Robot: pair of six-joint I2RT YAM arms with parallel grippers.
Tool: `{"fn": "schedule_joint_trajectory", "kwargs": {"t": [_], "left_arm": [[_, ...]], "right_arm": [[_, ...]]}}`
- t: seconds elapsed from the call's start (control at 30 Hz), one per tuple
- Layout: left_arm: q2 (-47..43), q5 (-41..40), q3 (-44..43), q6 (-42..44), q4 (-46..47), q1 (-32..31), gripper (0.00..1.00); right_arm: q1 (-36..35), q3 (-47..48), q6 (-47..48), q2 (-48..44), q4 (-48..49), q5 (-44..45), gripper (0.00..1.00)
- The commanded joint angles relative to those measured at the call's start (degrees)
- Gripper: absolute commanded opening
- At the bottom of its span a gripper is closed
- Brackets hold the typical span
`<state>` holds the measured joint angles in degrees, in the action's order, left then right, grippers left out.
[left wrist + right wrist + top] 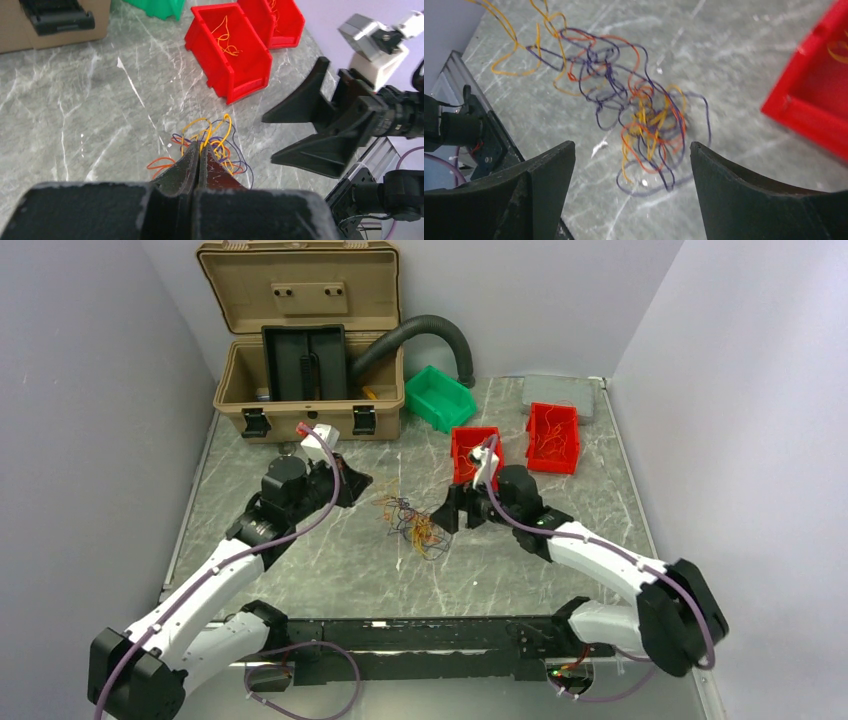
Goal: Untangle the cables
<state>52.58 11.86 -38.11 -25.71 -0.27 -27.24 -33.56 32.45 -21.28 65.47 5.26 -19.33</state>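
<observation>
The right gripper [631, 152] stands spread wide, with nothing between its two dark fingers [541, 172]. Its own camera looks through that gap onto the cables [639, 115], a loose knot of orange, yellow, red and dark blue-black strands lying on the marbled table [734, 65]. A few yellow loops trail off toward the left arm. This view separates the colours strand by strand.

From overhead the knot lies mid-table between the two arms, and the right gripper's tips are just beside its right edge.

The left gripper [199, 150] has its fingers pressed together. In its own view the tips overlap the tangle, and it cannot be told whether a strand is caught between them. Overhead, this gripper sits left of the knot, near its outermost orange loops.

The left wrist view alone shows the right gripper from the side, its jaws splayed. It also shows yellow and orange wire lying inside the nearer red bin [240, 75]. A second red bin [553, 437] stands to its right. Farther off are a green bin [438, 397], an open tan case [305, 340] and a black hose [430, 332].
</observation>
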Motion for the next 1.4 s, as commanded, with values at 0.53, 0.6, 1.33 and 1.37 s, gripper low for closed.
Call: {"fn": "schedule_joint_trajectory", "kwargs": {"t": [0.53, 0.6, 1.33, 1.37], "left_arm": [[-3.36, 4.77, -12.85, 3.41, -8.12, -1.49, 0.0], [-4.58, -0.67, -14.83, 3.78, -12.65, -1.41, 0.0], [-8.92, -37.32, -20.55, 1.13, -30.8, -0.57, 0.0], [-7.95, -39.9, -21.84, 0.57, -32.79, -0.56, 0.0]], "right_arm": [[-9.68, 1.27, 2.29, 20.61, 39.63, 6.46, 0.05], [-9.64, -0.9, 0.84, 18.05, 38.03, 10.04, 0.01], [-6.95, -5.32, -21.58, -24.18, -28.57, 49.73, 0.0], [-6.54, -3.9, -24.12, -23.63, -33.08, 52.0, 0.0]]}}
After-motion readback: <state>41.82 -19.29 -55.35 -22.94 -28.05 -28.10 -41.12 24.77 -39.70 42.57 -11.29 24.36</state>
